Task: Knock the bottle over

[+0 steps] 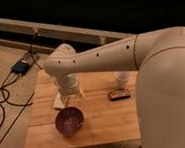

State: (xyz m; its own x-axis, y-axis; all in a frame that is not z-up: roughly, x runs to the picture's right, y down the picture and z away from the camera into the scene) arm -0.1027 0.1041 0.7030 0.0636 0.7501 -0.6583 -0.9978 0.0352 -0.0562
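Hovering just behind the bowl, the gripper points down at the table with its two pale fingers spread and nothing between them. The bottle, as best I can judge, is the white upright thing well to the right of the bowl and farther back, its top hidden by the arm. A dark packet lies right of the bowl too, just in front of the bottle. A flat white scrap lies just behind the bowl, at the gripper's left edge; whether they touch I cannot tell.

The bottle looks untouched, so the step in hand is the approach, and the gripper is well apart from its target. To do it well:

- Carry the gripper away from the bowl to the right, high enough to pass over the packet.
- Drop beside the bottle, not onto it.
- Push sideways against the upper part; a low push would likely only slide it along the wood.
- Aim the push back toward the bowl's side of the table, where there is room for the bottle to fall and roll. The far edge is close behind it, so a push away could send it off.
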